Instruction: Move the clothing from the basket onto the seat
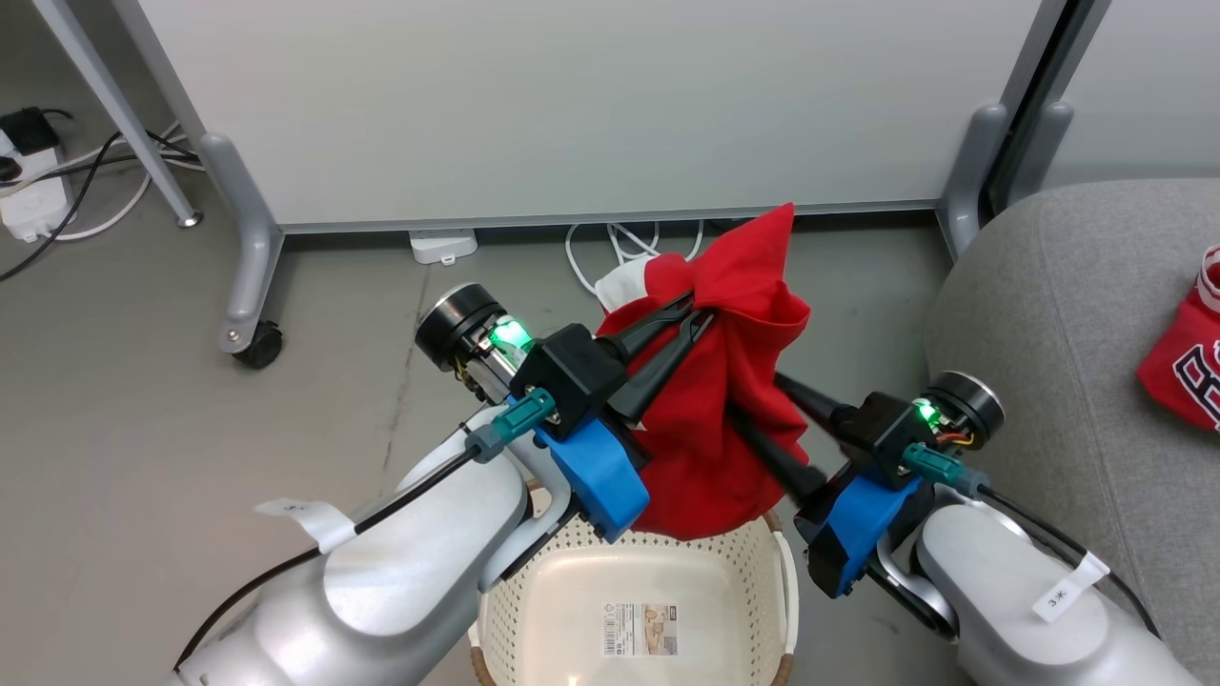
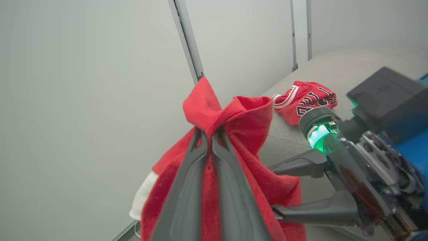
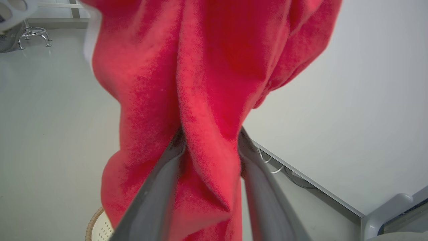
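1. While my left gripper (image 1: 701, 310) has its two fingers pressed together on a bunched upper fold of the plain red garment (image 1: 743, 276), the cloth hangs in the air above the basket (image 1: 562, 591). Its lowest part is at the far rim, and I cannot tell if it touches there.
2. My right gripper (image 3: 210, 134) has its fingers spread, one on each side of a lower hanging fold. I do not see this fold pinched.
3. I judge the garment to be light, soft and completely limp, so it will drape and swing when I carry it. Its surface looks fleecy, so it should not slip easily from the fingers.
4. The best place to hold is a thick gathered fold, as the left fingers have it. A thin single edge or the white trim seems less secure to me.
5. The jersey (image 1: 1182, 362) lies already on the seat (image 1: 1039, 314), on my right side. The basket bottom shows its label sticker (image 1: 640, 629).
6. Behind the garment stands the partition panel (image 1: 572, 105), with a caster wheel (image 1: 257, 345) on its left leg and white cables (image 1: 620, 243) on the floor under it. These are apart from my path.
7. What may disturb the move, in my opinion, is my own right arm, which is between the garment and the seat. The hanging tail could also catch the basket rim.
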Available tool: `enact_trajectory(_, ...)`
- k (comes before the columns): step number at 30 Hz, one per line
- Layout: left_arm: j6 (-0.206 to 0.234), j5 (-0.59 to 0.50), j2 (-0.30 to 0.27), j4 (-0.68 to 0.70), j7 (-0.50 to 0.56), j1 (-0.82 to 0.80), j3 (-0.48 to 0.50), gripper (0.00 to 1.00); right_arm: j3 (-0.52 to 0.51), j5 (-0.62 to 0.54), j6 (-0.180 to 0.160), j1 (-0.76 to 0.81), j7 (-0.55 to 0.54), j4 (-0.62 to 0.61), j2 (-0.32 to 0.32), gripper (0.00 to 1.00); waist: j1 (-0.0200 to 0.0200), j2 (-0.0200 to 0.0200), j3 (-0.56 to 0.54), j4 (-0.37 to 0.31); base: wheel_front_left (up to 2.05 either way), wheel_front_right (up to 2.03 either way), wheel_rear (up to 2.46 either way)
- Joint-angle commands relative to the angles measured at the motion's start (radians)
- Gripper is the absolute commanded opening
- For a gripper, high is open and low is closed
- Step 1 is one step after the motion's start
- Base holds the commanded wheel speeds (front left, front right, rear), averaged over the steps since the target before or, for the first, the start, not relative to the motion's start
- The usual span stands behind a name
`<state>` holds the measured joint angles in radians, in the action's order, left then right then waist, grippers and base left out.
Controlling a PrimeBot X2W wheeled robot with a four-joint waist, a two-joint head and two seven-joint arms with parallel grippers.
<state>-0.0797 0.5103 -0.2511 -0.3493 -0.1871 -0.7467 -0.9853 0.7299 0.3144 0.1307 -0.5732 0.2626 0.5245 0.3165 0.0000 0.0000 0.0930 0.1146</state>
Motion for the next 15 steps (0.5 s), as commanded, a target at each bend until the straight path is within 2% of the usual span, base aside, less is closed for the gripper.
enact_trajectory(1, 0.001, 0.001, -0.002, -0.002, -0.006, -0.014, 0.000, 0.00, 0.008, 0.014, 0.000, -0.019, 0.003, 0.005, 0.004, 0.00, 0.0000, 0.0000, 0.000, 0.000, 0.00, 0.00, 0.00)
enact_trajectory(15, 0.008, 0.006, -0.009, -0.008, -0.013, -0.018, -0.007, 0.00, 0.003, 0.021, 0.000, -0.029, 0.003, -0.014, -0.004, 0.00, 0.0000, 0.0000, 0.004, -0.010, 0.00, 0.00, 0.00)
